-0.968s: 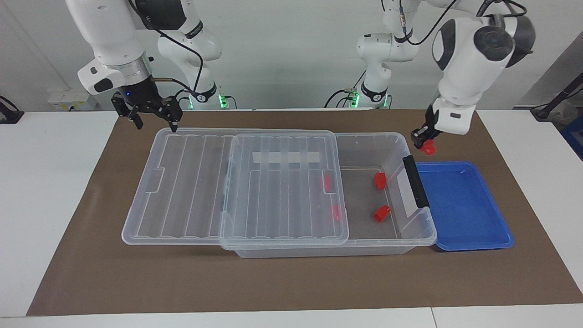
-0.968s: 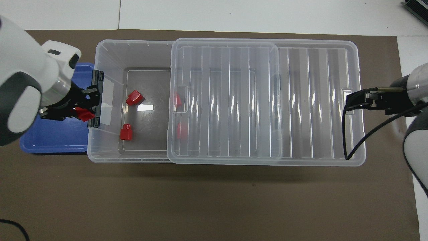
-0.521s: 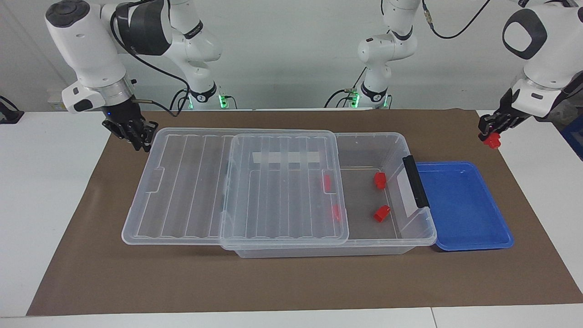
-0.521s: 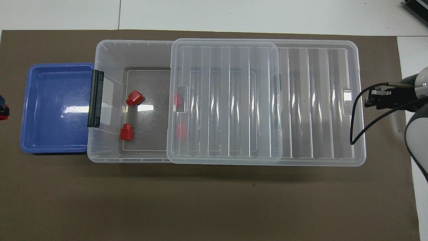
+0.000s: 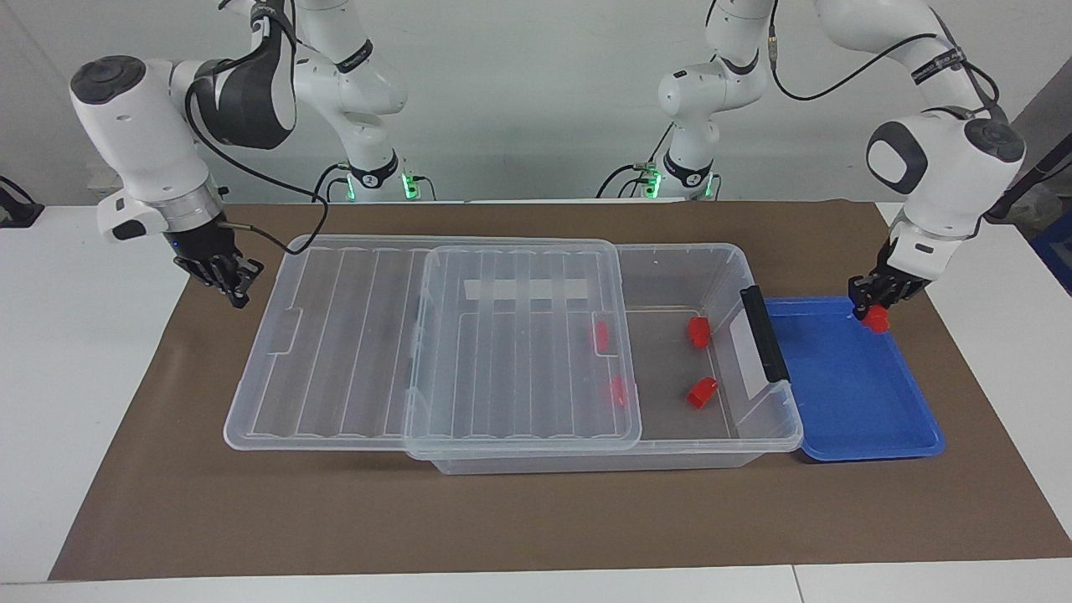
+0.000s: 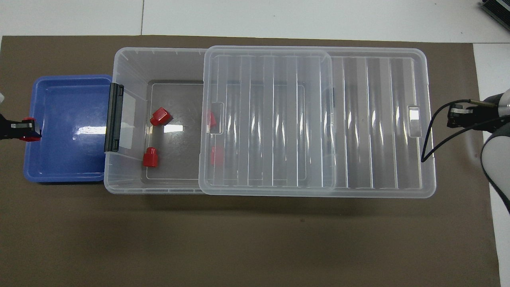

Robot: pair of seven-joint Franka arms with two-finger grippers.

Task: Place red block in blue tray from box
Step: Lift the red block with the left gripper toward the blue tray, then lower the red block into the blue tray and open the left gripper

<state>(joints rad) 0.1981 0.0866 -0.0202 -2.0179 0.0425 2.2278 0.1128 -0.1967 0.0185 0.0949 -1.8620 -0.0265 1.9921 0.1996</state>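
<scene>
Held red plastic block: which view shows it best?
Facing view. The small red plastic block sits clear under the left gripper, over the shallow blue plastic tray. Overhead catches only a red sliver at the frame edge.

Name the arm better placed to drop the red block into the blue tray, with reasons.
Left. The left gripper already holds the red block over the blue tray's rim at the end away from the box. The right gripper waits over the mat by the lid, holding nothing.
</scene>
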